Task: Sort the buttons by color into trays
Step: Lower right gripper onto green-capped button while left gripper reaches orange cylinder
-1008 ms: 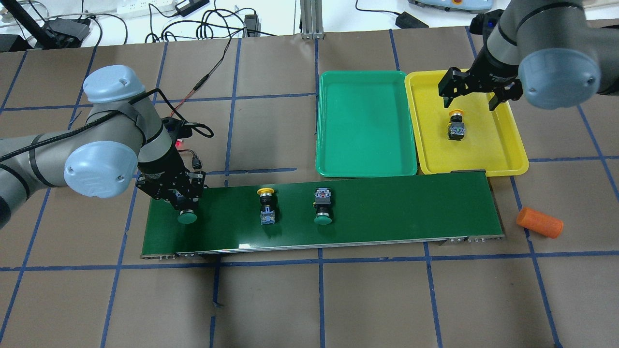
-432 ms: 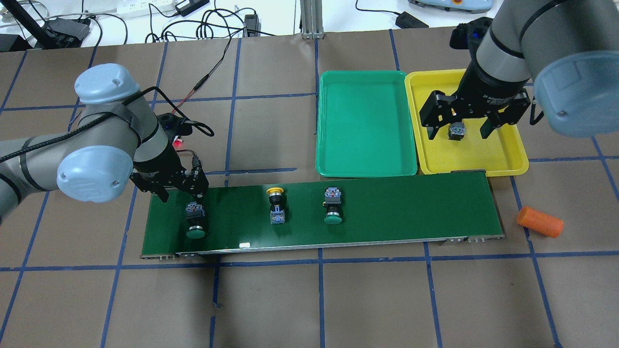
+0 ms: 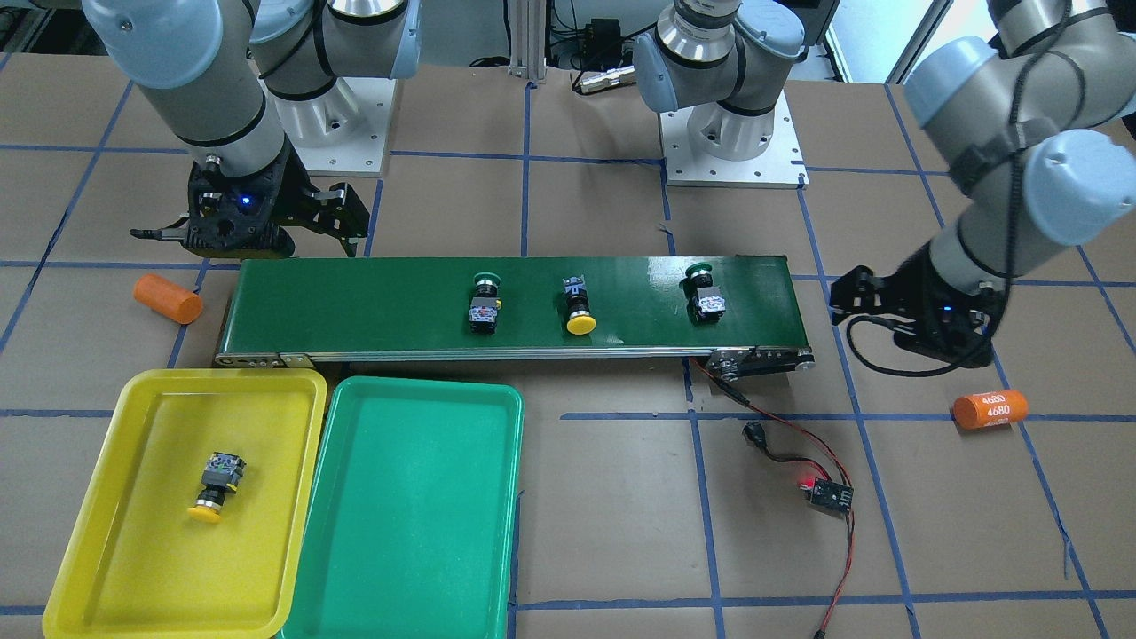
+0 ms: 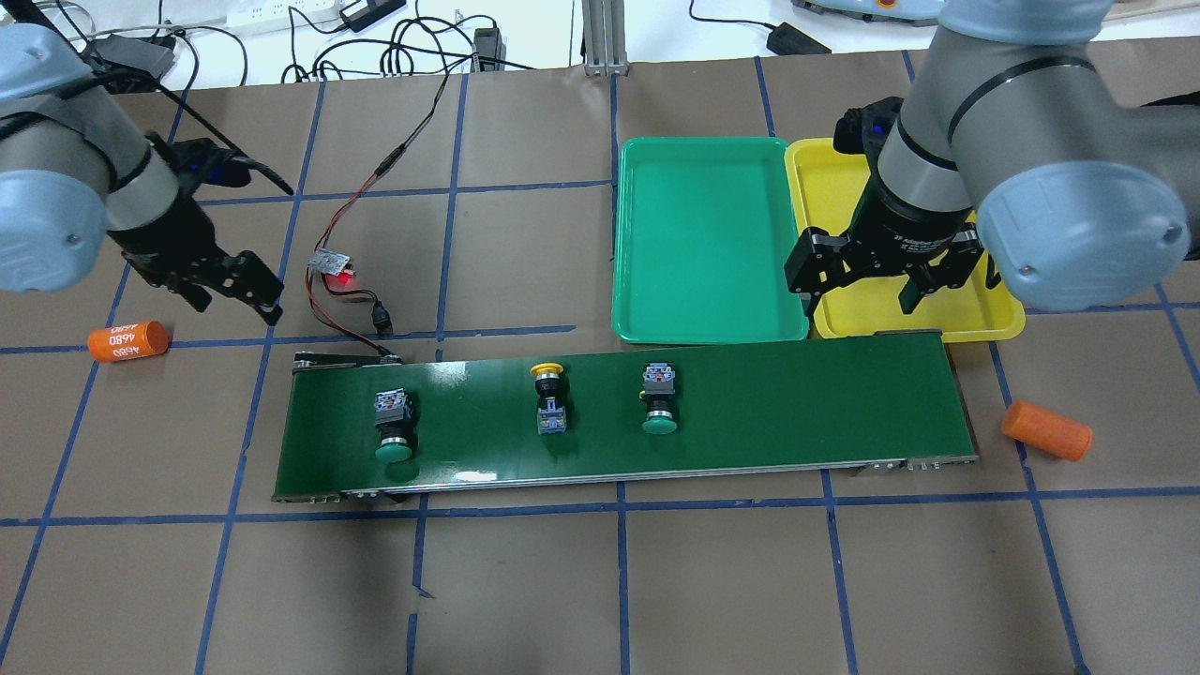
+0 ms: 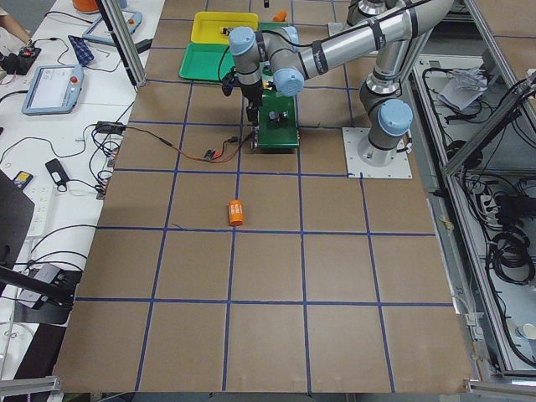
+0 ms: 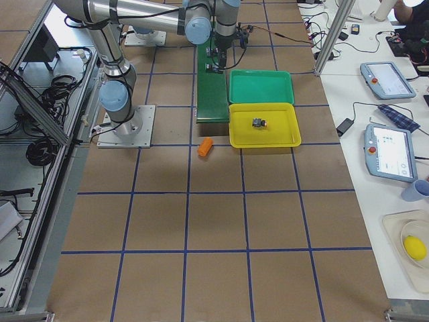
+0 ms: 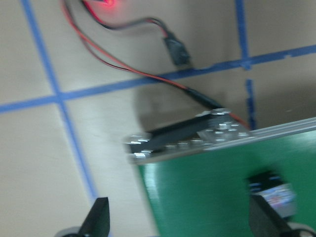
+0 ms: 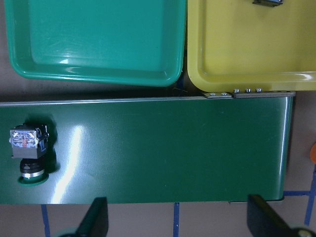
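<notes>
- Between picks: right gripper [image 4: 860, 298], centre-right, jaws apart, empty — next likely the rightmost green-capped button [image 4: 659, 403], bound for the green tray [image 4: 708, 234].
- Left gripper [image 4: 236, 305], upper left — spread, empty.

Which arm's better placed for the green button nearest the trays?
Right. The right gripper hovers open at the tray end of the belt, nearer that green button than the left gripper.

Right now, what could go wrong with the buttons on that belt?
The yellow button lies between one green button and another green button, so a rushed grab may take the wrong colour. All three lie sideways on the belt with round caps and might roll when pinched. The open right hand hangs by the yellow tray and could bump its rim.
</notes>
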Available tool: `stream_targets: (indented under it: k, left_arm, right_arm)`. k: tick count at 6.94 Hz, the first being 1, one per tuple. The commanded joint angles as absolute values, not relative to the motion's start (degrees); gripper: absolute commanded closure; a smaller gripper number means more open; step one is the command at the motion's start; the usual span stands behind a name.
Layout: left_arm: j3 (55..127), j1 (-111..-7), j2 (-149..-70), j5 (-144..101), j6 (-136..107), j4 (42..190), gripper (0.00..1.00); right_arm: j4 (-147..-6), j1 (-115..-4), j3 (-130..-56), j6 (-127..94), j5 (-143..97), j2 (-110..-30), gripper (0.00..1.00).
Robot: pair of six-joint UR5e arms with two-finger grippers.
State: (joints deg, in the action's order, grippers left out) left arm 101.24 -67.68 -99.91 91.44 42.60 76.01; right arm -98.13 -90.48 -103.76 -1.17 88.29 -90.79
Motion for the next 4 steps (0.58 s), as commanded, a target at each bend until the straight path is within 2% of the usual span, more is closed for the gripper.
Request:
stream_targets:
  k: [1, 4]
  left_arm:
    - [100.6, -57.4, -105.6, 91.7, 73.1, 65.9, 0.00]
    - [99.7, -52.6, -113.6, 91.2, 104.8, 51.5, 0.00]
  right_arm:
    - [-103.8, -92.9, -104.2, -3.4, 88.2, -88.3, 0.00]
    - [-107.0, -98.0, -105.7, -9.6, 88.2, -82.7, 0.00]
